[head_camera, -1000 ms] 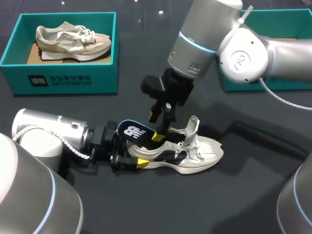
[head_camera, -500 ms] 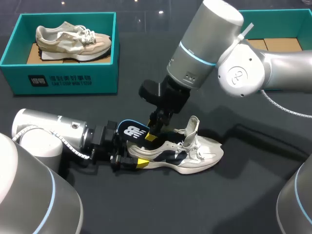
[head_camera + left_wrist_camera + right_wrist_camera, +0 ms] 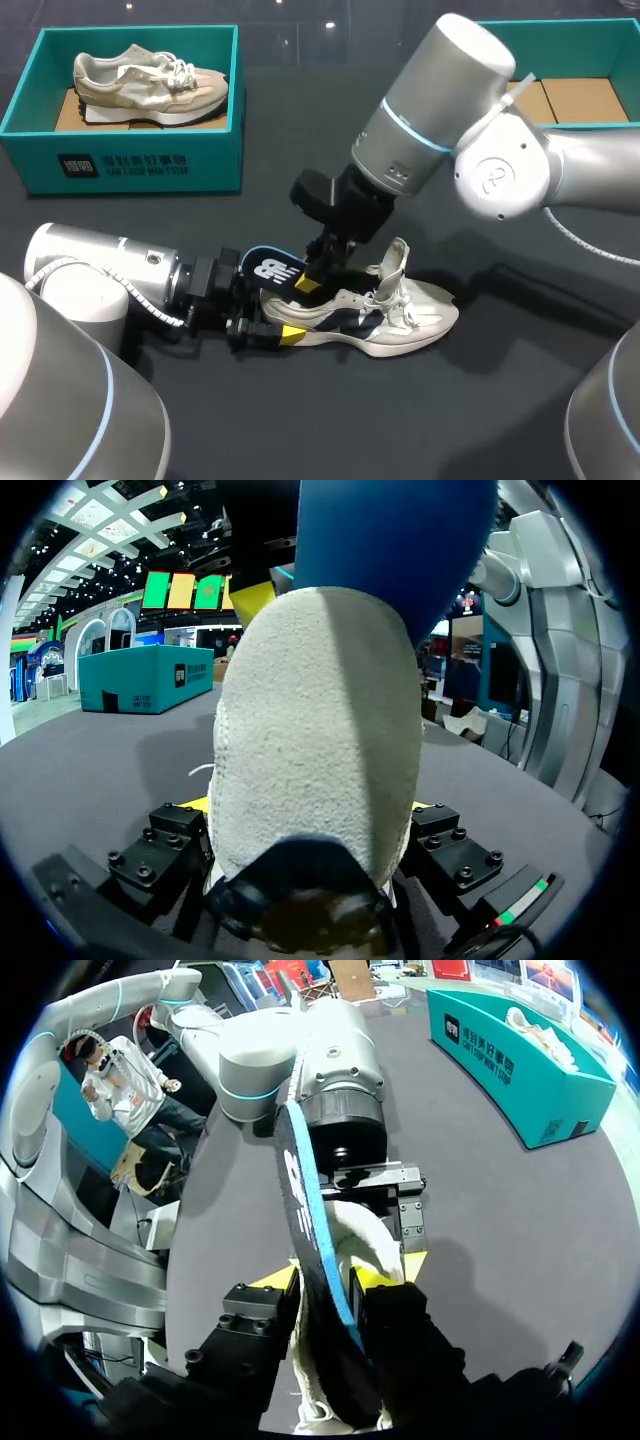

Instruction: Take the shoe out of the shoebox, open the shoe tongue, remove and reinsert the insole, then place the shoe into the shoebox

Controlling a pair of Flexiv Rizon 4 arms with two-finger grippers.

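Left gripper clamps shoe heel; right gripper pinches white-logo insole.

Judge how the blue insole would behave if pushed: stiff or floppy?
Probably thin and bendable: the insole shows edge-on as a slim sheet in the right gripper, so it may buckle. Yet it juts from the shoe unsagging, suggesting some spring; likely light.
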